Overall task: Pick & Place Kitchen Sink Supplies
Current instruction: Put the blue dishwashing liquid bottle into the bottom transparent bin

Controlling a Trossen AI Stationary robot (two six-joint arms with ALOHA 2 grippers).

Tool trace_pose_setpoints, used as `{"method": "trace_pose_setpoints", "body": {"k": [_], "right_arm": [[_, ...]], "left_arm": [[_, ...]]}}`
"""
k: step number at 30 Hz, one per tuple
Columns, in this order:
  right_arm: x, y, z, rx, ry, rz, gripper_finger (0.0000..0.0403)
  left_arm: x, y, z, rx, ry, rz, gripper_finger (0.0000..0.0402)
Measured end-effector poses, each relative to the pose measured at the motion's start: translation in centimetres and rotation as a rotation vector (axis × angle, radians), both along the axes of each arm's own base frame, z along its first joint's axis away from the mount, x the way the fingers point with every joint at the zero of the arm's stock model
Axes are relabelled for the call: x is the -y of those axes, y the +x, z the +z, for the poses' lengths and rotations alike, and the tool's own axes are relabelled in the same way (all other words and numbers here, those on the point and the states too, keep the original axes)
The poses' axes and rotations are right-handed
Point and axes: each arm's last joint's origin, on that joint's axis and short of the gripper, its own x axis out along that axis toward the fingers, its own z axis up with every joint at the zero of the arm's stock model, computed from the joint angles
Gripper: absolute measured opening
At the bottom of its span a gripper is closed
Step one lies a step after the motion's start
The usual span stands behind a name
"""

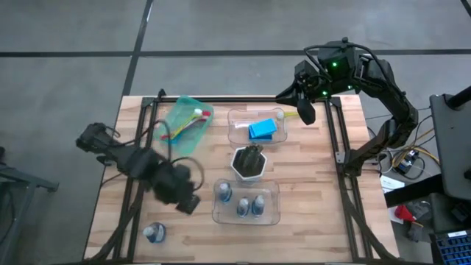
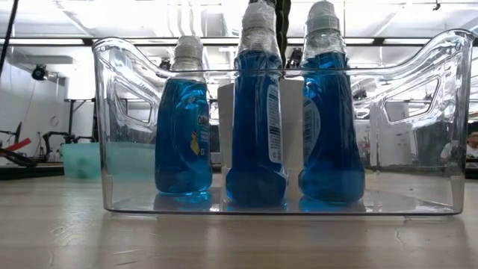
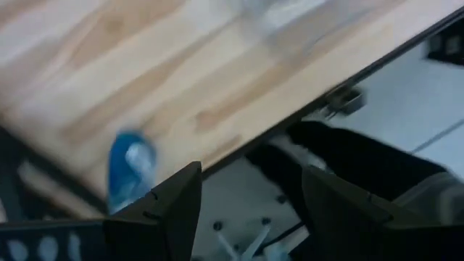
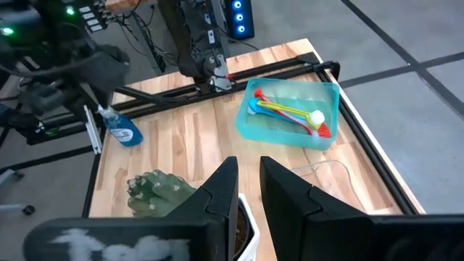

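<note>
One loose bottle point(image 1: 154, 232) stands at the table's near left corner, outside the near bin point(image 1: 273, 208) holding three others. The left gripper point(image 1: 188, 203), fingers apart and empty, hangs just right of it; reaching and grasping looks next. The right gripper point(image 1: 306, 111), nearly closed, empty, waits far right.

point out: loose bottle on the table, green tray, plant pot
loose bottle point(image 1: 154, 233): high view, on its cap and body.
green tray point(image 1: 179, 112): high view, on a bare part of its floor.
plant pot point(image 1: 245, 171): high view, on its white rim.
</note>
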Motion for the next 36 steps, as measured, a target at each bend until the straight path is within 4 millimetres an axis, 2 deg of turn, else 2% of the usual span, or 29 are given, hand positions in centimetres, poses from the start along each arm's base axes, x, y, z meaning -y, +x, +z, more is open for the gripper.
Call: {"method": "trace_pose_setpoints", "body": {"k": [6, 12, 19, 26, 36], "right_arm": [[0.0, 0.0, 0.0, 0.000, -0.007, 0.004, 0.0057], [0.0, 0.0, 0.0, 0.002, -0.014, 0.007, 0.0057], [0.0, 0.0, 0.0, 0.002, -0.012, 0.007, 0.0057], [0.0, 0.0, 0.0, 0.002, -0.003, 0.002, 0.0057], [0.2, 0.5, -0.9, -0.031, 0.019, -0.003, 0.0057]], "left_arm": [[2.9, -3.6, 0.2, -0.130, -0.017, 0.003, 0.0227], [5.3, -5.9, -0.2, -0.192, 0.013, -0.010, 0.0222], [7.1, -6.7, -1.8, -0.218, 0.057, -0.022, 0.0222], [7.5, -7.0, -3.3, -0.259, 0.069, 0.010, 0.0224], [8.9, -8.5, -5.4, -0.313, 0.103, 0.007, 0.0239]]}}
